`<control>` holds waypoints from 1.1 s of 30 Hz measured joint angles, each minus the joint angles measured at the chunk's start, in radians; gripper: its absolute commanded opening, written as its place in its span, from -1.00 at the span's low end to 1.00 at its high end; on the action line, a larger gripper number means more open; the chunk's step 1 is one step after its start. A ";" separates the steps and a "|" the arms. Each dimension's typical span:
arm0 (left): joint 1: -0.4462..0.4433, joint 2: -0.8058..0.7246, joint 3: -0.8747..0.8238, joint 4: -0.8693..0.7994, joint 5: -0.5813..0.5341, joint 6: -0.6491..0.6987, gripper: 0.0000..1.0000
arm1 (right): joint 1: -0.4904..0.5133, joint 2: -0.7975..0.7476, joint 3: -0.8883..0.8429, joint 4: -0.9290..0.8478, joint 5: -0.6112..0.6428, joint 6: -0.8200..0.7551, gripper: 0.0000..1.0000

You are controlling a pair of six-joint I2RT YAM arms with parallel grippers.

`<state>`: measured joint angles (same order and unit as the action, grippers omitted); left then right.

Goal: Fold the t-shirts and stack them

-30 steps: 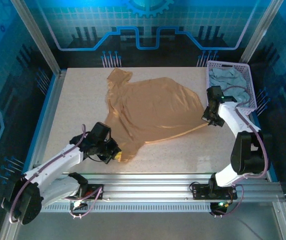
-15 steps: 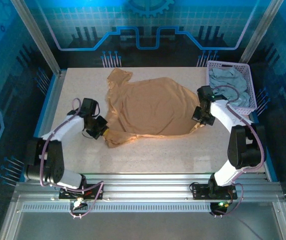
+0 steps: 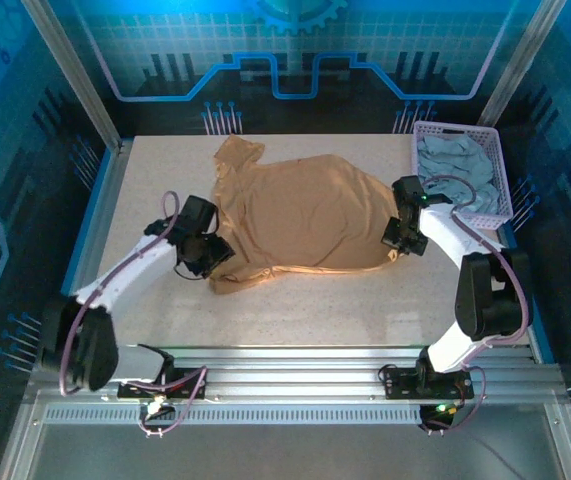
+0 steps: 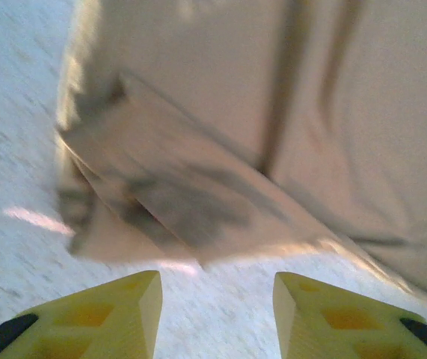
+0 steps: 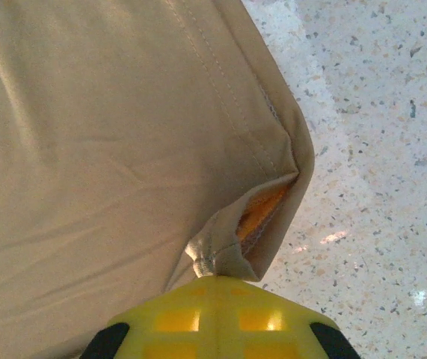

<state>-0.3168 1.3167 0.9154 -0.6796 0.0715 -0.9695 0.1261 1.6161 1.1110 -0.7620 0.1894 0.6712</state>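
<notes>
I read the left gripper (image 4: pixel 214 299) low over the table (image 3: pixel 155 180), at the near left corner of the tan t-shirt (image 3: pixel 305 210). Its jaws stand apart with bare table between them. The folded corner of the shirt lies just ahead of the fingertips, apart from them. The tan t-shirt lies spread and wrinkled across the middle of the table, one sleeve pointing toward the far edge. At its near right corner I read the right gripper (image 5: pixel 213 288), jaws pressed together and pinching the shirt's hem. At far right, the grey-blue t-shirt (image 3: pixel 453 158) lies bunched inside the lavender basket (image 3: pixel 503 185).
</notes>
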 measured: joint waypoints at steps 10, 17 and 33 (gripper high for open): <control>-0.057 0.089 -0.159 0.223 0.044 -0.327 0.00 | 0.000 -0.007 -0.026 0.003 -0.015 -0.007 -1.00; -0.053 0.137 -0.160 0.327 0.034 -0.358 -0.54 | -0.001 -0.027 -0.043 0.004 -0.015 -0.018 -1.00; -0.111 -0.055 -0.159 0.120 0.091 -0.387 -1.00 | -0.030 -0.035 -0.047 -0.008 0.002 -0.031 -1.00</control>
<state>-0.4274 1.2621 0.7563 -0.5594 0.1627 -1.3567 0.0959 1.5810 1.0637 -0.7696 0.1909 0.6403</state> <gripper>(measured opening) 0.053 0.057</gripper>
